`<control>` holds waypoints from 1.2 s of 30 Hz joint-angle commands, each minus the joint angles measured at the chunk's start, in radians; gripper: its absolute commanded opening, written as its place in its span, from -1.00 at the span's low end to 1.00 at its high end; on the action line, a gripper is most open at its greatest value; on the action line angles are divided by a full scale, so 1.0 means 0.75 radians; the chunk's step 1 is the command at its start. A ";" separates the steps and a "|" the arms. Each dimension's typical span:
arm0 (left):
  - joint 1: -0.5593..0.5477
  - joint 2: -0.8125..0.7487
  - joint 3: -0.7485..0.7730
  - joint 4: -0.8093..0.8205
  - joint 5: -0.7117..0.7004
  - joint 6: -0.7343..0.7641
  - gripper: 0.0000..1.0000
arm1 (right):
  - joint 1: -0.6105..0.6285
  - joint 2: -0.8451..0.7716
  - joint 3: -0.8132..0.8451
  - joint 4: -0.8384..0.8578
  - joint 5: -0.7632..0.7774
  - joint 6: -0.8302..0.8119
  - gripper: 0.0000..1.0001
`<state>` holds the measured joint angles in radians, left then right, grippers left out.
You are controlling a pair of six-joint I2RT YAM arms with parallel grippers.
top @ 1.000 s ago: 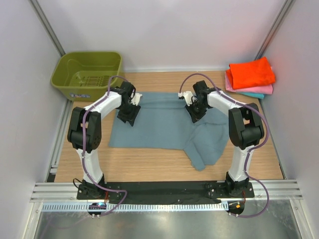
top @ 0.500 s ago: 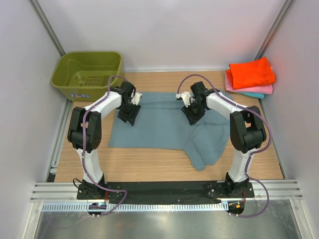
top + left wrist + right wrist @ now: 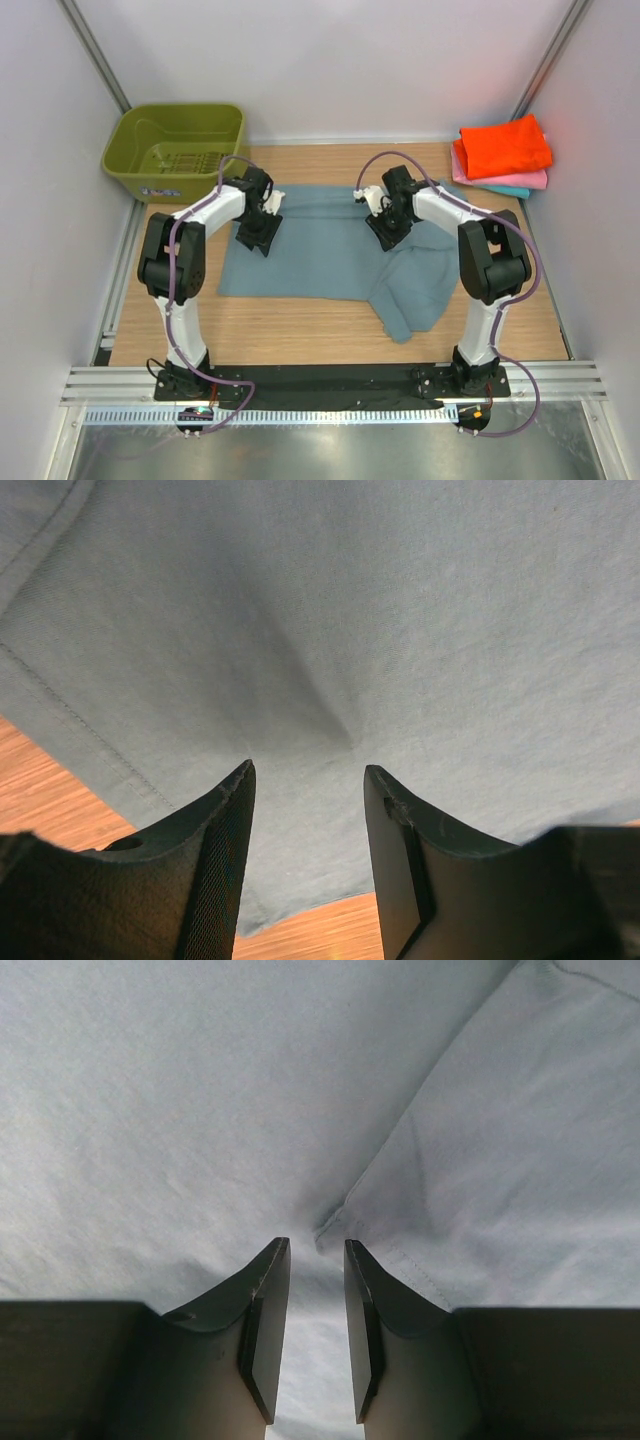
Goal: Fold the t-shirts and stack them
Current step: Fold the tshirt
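The left gripper is down on the blue-grey t-shirt, its jaws spread with a clear gap. A soft crease in the cloth runs down to a point just ahead of that gap. To the left of the jaws the shirt's stitched hem slants past, and the wooden table shows beyond it and again low between the fingers. The fingertips themselves stand out against the cloth, but whether they touch it is hard to tell. The right gripper has its jaws drawn nearly together, only a slim slot between them. A puckered corner of a stitched, overlapping layer sits right at the tips, that layer stretching away ahead and to the right of them. I cannot tell whether any cloth is caught in the slot. From above, both sets of jaws are hidden under the wrists. Well off to the right of the right jaws lie the orange shirt, the pink shirt and a sliver of the teal shirt, stacked.
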<state>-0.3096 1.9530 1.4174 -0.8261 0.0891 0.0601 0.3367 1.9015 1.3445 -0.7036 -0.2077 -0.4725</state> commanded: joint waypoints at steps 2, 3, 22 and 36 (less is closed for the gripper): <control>-0.007 0.006 0.000 0.024 0.004 -0.004 -0.03 | 0.005 0.025 0.060 0.026 0.005 -0.004 -0.32; -0.007 0.008 0.002 0.026 0.004 -0.004 -0.02 | 0.005 0.027 0.060 0.028 0.007 -0.004 -0.32; -0.004 0.016 0.006 0.028 0.012 -0.015 -0.03 | 0.013 -0.052 0.077 -0.031 -0.005 0.020 -0.97; -0.005 0.020 0.021 0.028 0.014 -0.023 -0.03 | 0.107 -0.120 0.038 -0.066 -0.065 0.055 -0.98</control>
<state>-0.3096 1.9701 1.4170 -0.8204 0.0906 0.0551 0.4023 1.8576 1.3628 -0.7368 -0.2234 -0.4488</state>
